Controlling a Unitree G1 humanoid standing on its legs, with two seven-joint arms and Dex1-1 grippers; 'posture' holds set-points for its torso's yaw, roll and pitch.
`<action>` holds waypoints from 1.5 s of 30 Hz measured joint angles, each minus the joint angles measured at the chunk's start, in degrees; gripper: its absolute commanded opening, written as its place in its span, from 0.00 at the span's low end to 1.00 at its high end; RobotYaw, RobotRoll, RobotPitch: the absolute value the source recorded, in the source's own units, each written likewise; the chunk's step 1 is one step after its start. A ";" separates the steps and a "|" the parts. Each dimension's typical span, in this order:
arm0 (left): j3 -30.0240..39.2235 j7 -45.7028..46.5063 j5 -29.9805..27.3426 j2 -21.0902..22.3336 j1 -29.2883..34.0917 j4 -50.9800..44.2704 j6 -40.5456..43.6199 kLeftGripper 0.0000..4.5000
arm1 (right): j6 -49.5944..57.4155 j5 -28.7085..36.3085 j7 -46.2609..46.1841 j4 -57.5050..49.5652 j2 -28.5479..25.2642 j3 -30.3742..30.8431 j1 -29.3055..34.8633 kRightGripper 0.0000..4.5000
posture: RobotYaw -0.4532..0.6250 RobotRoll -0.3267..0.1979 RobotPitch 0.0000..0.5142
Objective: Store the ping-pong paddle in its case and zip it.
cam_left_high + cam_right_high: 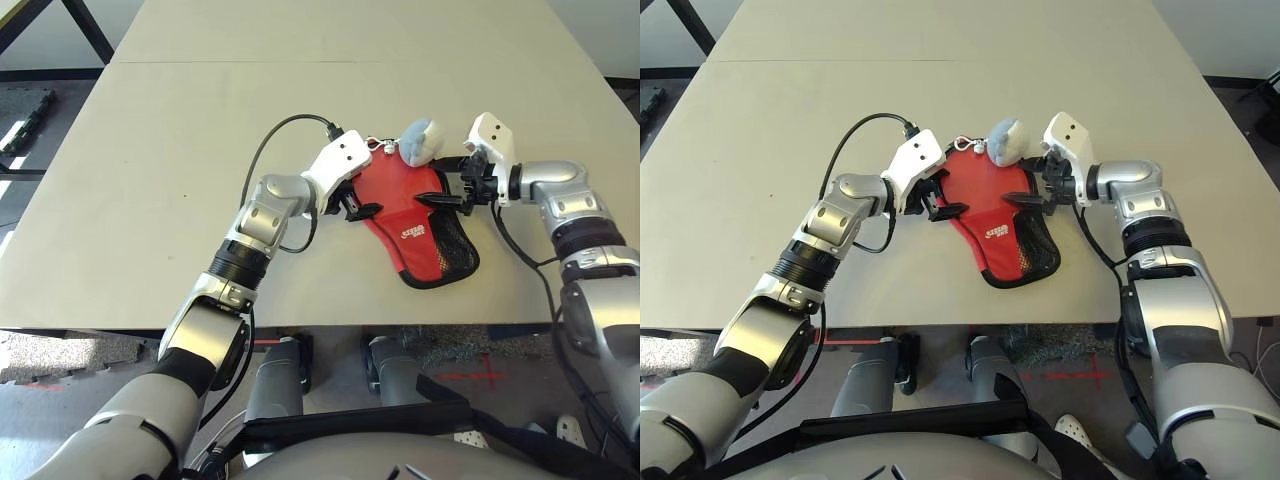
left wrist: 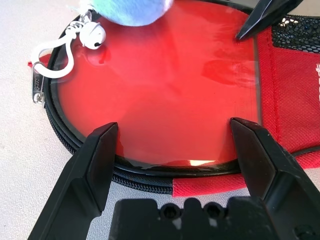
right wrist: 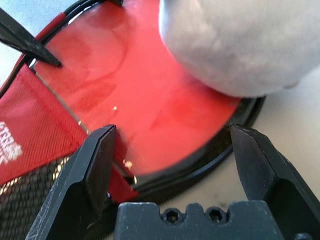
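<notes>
with the jaws of both the left gripper [image 2: 174, 124] and right gripper [image 3: 174, 127] wide at the flat red paddle case [image 1: 432, 262] on the table [image 1: 150, 190], best pinch 1 rim gently before drawing the zip pull [image 2: 37, 89], keeping the fluffy ball [image 1: 1007, 142] clear.

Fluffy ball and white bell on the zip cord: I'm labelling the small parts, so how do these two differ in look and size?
The fluffy ball is much larger than the bell. The ball is soft and furry, while the bell looks smooth and hard. The ball is pale blue and grey; the bell is plain white. Both are roundish and lie at the rounded end of the red case.
</notes>
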 measured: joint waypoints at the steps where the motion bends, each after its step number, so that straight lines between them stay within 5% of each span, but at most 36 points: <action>1: -0.04 -0.06 -0.06 0.01 0.00 -0.08 0.11 1.00 | 0.90 0.25 0.46 -0.61 -0.72 -0.10 -0.20 1.00 | 0.35 0.62 0.46; 12: -0.18 -0.11 -0.25 0.22 0.06 -0.48 0.77 1.00 | -1.02 1.56 2.47 -4.51 -3.96 -1.58 -6.35 1.00 | 0.36 0.62 0.46; 36: -0.73 0.82 -0.84 0.27 0.91 -3.25 2.81 1.00 | -14.99 -11.98 -13.79 15.97 7.03 5.12 -17.15 1.00 | 0.39 0.62 0.49; 39: -0.80 0.93 -0.87 0.30 1.01 -3.61 3.11 1.00 | -15.02 -12.76 -15.61 16.47 7.23 5.13 -17.26 0.86 | 0.39 0.62 0.49; 45: -0.95 1.13 -0.87 0.31 1.12 -4.26 3.74 1.00 | -15.13 -13.59 -17.88 16.58 7.64 5.07 -17.31 0.42 | 0.39 0.62 0.49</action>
